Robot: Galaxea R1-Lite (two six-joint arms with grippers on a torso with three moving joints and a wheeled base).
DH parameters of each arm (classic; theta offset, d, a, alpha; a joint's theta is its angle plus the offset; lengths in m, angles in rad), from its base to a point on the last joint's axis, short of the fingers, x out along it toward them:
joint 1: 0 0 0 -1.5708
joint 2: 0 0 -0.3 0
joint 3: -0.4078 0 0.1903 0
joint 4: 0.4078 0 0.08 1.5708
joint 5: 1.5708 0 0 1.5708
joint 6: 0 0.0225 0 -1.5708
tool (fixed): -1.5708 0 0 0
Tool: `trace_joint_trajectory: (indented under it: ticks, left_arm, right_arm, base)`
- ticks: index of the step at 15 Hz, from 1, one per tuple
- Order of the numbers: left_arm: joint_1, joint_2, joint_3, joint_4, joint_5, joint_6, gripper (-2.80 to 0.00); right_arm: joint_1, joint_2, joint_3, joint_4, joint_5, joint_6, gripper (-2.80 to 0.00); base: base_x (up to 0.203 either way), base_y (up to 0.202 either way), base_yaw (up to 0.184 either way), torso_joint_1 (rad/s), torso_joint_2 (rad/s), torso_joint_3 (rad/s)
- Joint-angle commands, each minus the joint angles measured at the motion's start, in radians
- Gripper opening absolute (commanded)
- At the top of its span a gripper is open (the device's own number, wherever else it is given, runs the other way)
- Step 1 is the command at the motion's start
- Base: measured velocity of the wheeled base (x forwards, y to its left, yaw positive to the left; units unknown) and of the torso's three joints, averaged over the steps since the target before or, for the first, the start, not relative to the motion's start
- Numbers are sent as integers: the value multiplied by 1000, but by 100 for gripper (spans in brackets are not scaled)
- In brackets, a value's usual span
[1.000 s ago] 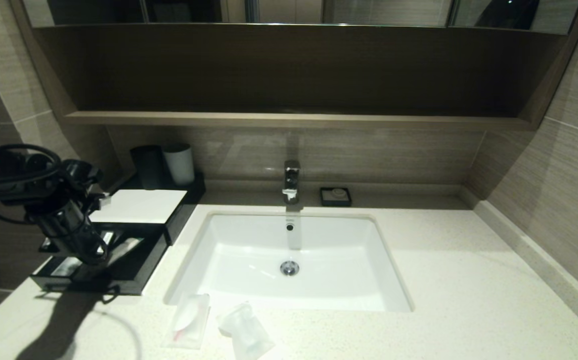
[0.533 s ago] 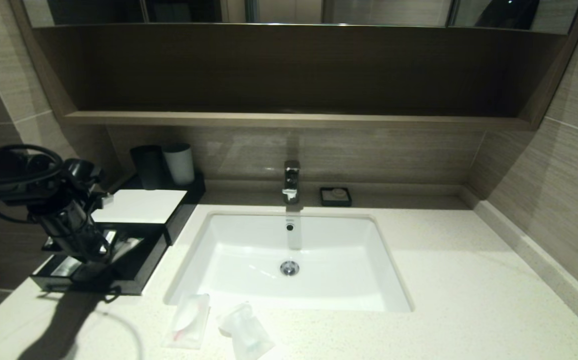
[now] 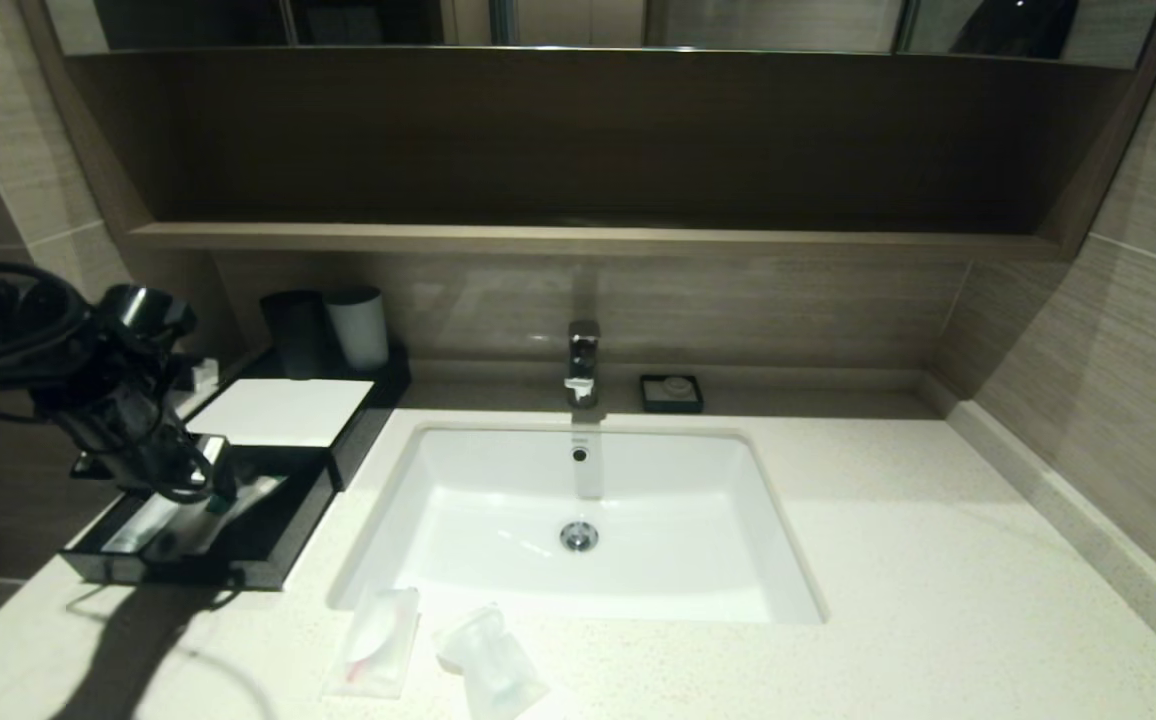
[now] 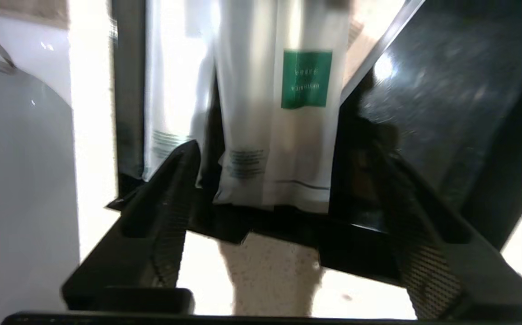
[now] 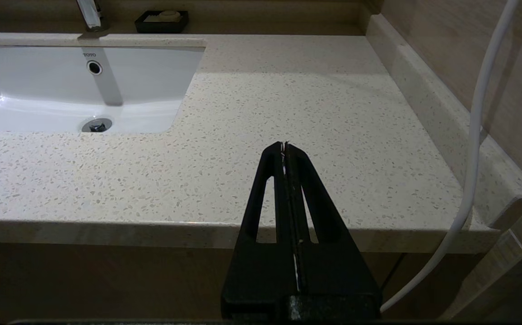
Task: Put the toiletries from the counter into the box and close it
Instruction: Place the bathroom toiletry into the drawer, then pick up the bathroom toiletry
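Your left gripper [image 3: 200,487] hangs at the frame's left over the box [image 3: 268,560], jaws spread and empty. The toothbrush packet [image 4: 288,131] lies in its drawer. Two small packets [image 3: 378,640] rest at lower centre on the counter [image 3: 938,600]. Your right gripper [image 5: 284,146] is clenched.

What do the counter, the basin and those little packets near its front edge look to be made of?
The counter looks like polished stone or composite: pale cream with fine dark specks. The basin seems glazed ceramic, being smooth, white and glossy with highlights. The two small packets look like thin clear plastic film, crinkled, with white contents showing through; the toothbrush packet in the box looks like smoother, whitish film with a green label.
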Motion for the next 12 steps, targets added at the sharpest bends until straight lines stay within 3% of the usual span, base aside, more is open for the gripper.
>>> trace_joint_trajectory:
  ticks: [1, 4, 5, 7, 9, 12]
  left_arm:
    - [-9, -99, -1, 3, -2, -3, 0]
    - [-32, -227, 22, 5, -7, -9, 0]
    - [-46, -275, 35, 6, -8, -12, -280]
    - [-90, -368, 72, 13, -14, -28, -280]
    - [-180, -434, 154, 14, -22, -63, -280]
    - [-306, -490, 284, -11, -94, -187, -280]
  right_arm:
    - [0, 0, 2, -1, 0, -1, -280]
    - [0, 0, 2, -1, 0, -1, -280]
    - [0, 0, 2, -1, 0, -1, -280]
    - [0, 0, 2, -1, 0, -1, -280]
    - [0, 0, 2, -1, 0, 0, -280]
    - [0, 0, 2, -1, 0, 0, -280]
  base:
    - [0, 0, 0, 0, 0, 0]
    - [0, 0, 0, 0, 0, 0]
    - [0, 0, 0, 0, 0, 0]
    - [0, 0, 0, 0, 0, 0]
    - [0, 0, 0, 0, 0, 0]
    - [0, 0, 0, 0, 0, 0]
